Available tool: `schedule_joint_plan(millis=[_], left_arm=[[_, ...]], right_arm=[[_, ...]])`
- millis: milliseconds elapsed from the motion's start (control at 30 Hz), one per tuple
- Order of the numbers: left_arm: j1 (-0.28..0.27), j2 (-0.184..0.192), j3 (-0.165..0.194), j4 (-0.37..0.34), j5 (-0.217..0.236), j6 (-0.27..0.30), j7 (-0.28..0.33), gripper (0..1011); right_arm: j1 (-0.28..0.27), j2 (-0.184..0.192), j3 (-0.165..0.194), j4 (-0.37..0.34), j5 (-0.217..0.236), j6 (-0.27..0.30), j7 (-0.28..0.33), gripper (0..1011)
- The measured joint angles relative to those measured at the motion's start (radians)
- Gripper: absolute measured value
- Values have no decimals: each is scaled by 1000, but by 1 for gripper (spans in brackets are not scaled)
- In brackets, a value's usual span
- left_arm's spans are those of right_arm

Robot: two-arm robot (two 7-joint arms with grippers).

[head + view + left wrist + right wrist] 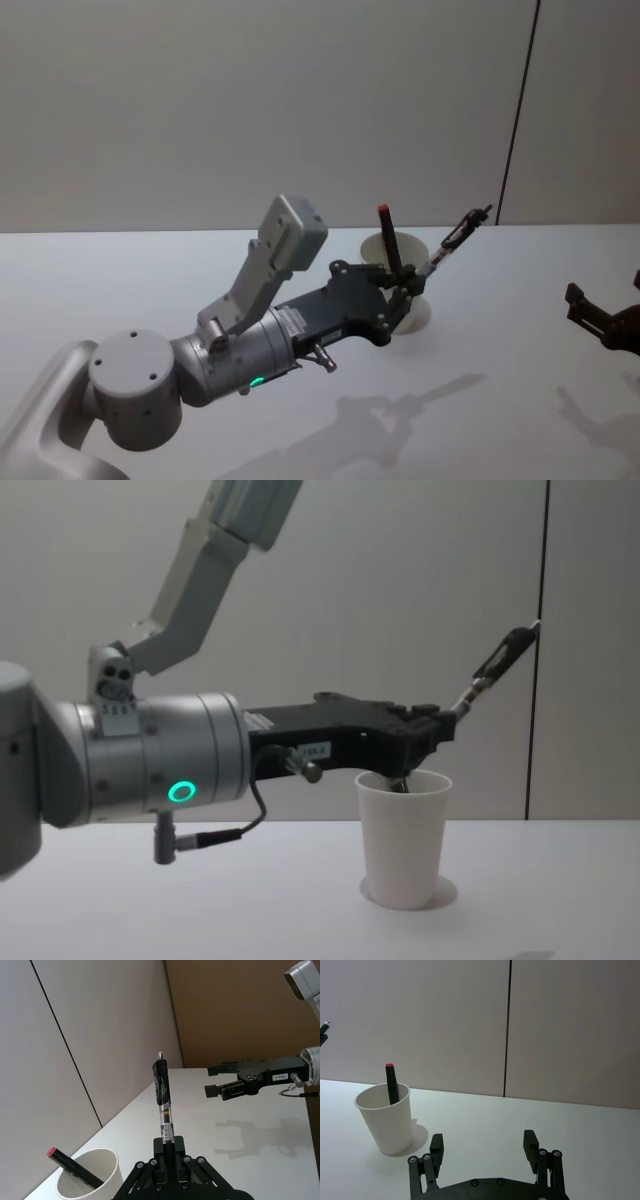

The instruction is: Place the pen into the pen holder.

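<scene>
A black pen (pixel 457 238) with a clear barrel is clamped at its lower end by my left gripper (pixel 418 285), which is shut on it. The pen slants up and away from the fingers, well above the table. Just below stands the pen holder (pixel 405 840), a white paper cup, with the gripper (pixel 440 725) hovering right over its rim. A black marker with a red cap (pixel 391 1082) leans inside the cup (pixel 387 1125). In the left wrist view the pen (pixel 163 1097) rises from the fingers (pixel 172 1147) beside the cup (pixel 107 1172). My right gripper (pixel 485 1142) rests open and apart at the right.
The cup stands on a white table (pixel 500 340) in front of a plain grey wall. The right gripper (pixel 600 320) hangs low near the table's right side, with bare table between it and the cup.
</scene>
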Motion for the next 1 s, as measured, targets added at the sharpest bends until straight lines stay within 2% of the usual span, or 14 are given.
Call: schedule_joint_plan(millis=[467, 1000], left_arm=[[0, -18, 28, 7, -16, 9, 22, 125], [16, -21, 50, -13, -38, 21, 33, 125]], right_arm=[[0, 0, 0, 0, 0, 0, 0, 1001], [0, 0, 0, 0, 0, 0, 0, 1001]])
